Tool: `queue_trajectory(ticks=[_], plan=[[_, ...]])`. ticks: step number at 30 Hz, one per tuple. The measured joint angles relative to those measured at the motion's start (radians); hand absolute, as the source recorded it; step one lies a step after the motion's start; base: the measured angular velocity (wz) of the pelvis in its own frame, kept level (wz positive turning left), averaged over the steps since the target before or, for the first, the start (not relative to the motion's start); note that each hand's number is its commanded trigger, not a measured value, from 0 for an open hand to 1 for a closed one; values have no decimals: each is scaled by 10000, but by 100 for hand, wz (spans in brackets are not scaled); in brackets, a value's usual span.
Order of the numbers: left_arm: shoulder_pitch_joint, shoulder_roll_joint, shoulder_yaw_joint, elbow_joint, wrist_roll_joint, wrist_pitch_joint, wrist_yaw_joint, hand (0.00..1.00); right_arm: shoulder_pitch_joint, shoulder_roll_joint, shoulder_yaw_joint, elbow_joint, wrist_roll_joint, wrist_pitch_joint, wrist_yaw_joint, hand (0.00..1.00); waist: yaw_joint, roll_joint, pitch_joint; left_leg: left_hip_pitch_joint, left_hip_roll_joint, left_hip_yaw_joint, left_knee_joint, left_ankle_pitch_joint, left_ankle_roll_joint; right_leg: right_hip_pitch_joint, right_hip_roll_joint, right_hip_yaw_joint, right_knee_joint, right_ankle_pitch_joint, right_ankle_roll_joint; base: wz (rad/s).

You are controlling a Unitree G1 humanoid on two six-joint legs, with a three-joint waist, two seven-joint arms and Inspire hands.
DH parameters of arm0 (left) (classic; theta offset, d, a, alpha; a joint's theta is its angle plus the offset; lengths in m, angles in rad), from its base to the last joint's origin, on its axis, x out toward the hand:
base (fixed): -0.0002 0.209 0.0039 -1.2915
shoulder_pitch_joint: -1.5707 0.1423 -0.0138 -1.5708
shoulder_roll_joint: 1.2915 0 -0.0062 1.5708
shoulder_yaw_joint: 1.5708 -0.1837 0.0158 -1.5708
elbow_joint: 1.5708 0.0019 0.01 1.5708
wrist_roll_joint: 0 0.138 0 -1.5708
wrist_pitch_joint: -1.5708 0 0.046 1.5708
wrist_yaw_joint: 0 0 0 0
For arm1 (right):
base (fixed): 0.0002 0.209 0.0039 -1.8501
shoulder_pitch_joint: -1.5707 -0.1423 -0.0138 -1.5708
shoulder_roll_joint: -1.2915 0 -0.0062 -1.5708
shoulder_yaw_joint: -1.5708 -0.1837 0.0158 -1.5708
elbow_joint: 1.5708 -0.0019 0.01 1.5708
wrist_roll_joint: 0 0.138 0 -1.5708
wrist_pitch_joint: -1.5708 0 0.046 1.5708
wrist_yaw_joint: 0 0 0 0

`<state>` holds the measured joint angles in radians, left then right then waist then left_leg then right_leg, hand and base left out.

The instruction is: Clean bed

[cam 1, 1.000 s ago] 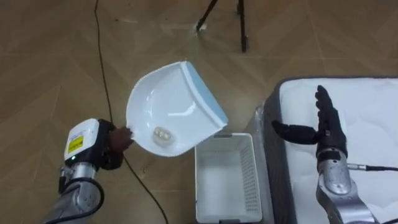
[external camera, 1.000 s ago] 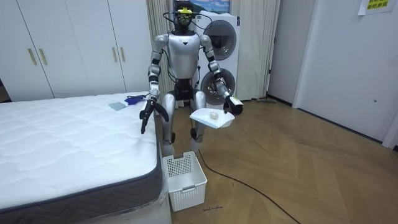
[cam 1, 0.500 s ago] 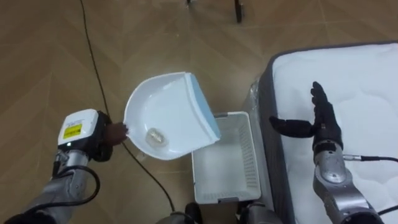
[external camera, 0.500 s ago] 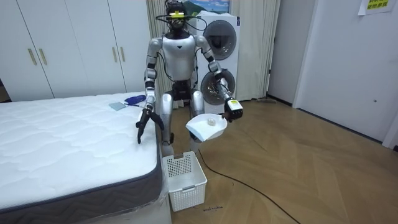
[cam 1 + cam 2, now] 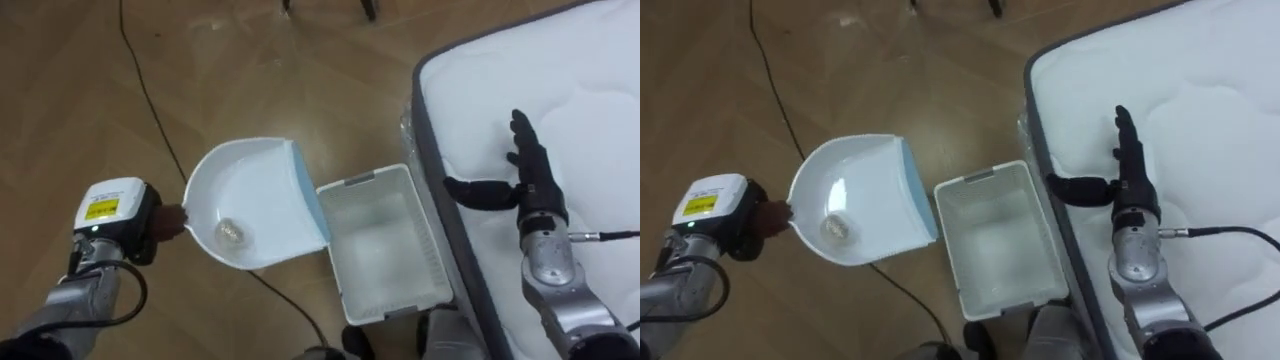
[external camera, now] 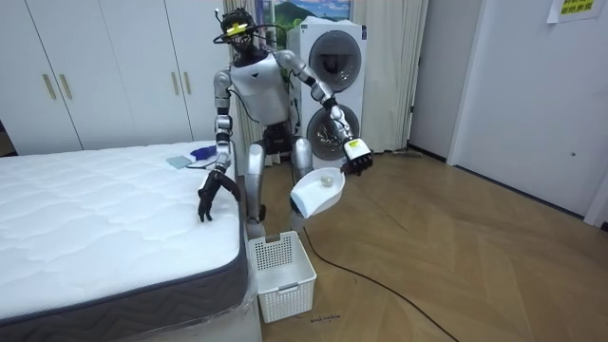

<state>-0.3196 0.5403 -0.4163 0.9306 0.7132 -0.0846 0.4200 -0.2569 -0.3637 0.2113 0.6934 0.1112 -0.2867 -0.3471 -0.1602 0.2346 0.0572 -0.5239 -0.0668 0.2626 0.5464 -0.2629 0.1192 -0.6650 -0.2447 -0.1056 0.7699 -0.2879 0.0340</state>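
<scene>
My left hand (image 5: 152, 224) is shut on the handle of a white dustpan (image 5: 255, 195) with a pale blue lip. A small crumpled pale ball (image 5: 230, 233) lies in the pan near the handle. The lip hangs just left of a white plastic basket (image 5: 385, 250), which stands on the floor against the bed (image 5: 560, 90). My right hand (image 5: 528, 178) is open, fingers straight, over the mattress's edge. In the room view I stand at the bed's corner with the dustpan (image 6: 316, 192) tilted above the basket (image 6: 280, 275).
The white mattress has a grey border. Blue cloth and a small pale item (image 6: 190, 154) lie at its far side. Washing machines (image 6: 328, 76) stand behind me and wardrobes (image 6: 104, 66) along the wall. Wooden floor stretches to the room view's right.
The dustpan has come lower and tipped, its lip now beside the basket's rim. My torso has leaned toward the bed and my right hand has sunk to the mattress. The eye views have shifted.
</scene>
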Motion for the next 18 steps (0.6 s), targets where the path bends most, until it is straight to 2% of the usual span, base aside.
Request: queue_trajectory(ticks=[3,9,14,18], plan=[[0,36,-3,-81,21,109,0,100,17,-5,0,1,-88,-3,0,0,-99,17,6,163,-13,137,-41,38,-75,-12,11,226,187,-118,-65,-10],[75,37,-22,-1,488,141,-236,100,175,-16,-5,-22,-315,24,9,0,-337,74,2,289,43,208,-104,148,-262,-25,61,257,282,-267,-258,-1],[68,48,-20,201,964,176,-370,100,180,-16,-29,-163,-433,18,12,0,-366,218,1,297,84,300,-167,166,-303,-119,187,422,284,-269,-264,-6],[69,50,-19,284,1226,337,-393,100,212,-15,-73,-276,-434,12,13,0,-386,233,1,301,71,338,-221,165,-303,-155,193,459,279,-270,-264,-2]])
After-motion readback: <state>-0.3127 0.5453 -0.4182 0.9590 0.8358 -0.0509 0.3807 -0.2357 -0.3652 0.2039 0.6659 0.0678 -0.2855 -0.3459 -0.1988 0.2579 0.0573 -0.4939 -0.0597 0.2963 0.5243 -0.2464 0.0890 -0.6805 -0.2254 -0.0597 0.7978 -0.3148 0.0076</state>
